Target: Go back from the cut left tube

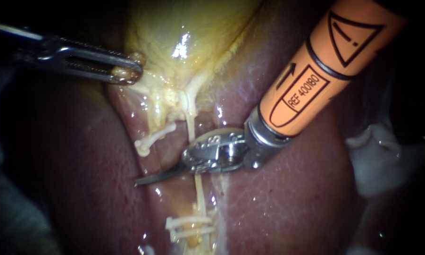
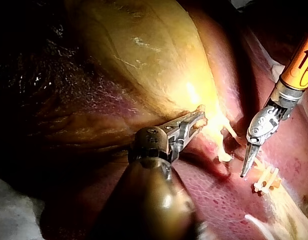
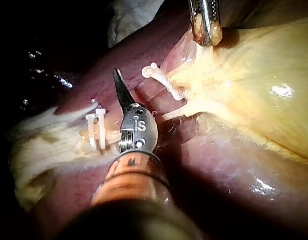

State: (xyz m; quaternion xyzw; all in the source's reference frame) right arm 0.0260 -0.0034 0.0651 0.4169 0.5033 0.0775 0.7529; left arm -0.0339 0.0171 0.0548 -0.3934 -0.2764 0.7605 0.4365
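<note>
In the endoscope view, the left instrument (image 1: 129,71) comes in from the upper left, its jaws closed on a fold of the yellow gallbladder (image 1: 184,42). The right instrument (image 1: 148,178) comes down from the upper right. Its blades lie together, hold nothing and point to the lower left over the liver (image 1: 278,198). The cut left tube (image 1: 153,137) is a pale stub left of centre, just above the blades and apart from them. The other tube (image 1: 200,189) runs down the middle, under the right instrument's wrist, to the clips (image 1: 188,226) at the bottom edge.

In the left wrist view, the right instrument's blades look narrow and closed, with the tip near the clips (image 2: 264,180).

In the right wrist view, the blade tip sits just beside the stub (image 3: 161,77), and the clips (image 3: 97,130) are close beside the wrist.

The risk probably lies in the path of the retreat. A sideways swing could catch the whole tube or the clips with the wrist. A dropped tip could score the liver. A pull straight back along the shaft looks safest.
</note>
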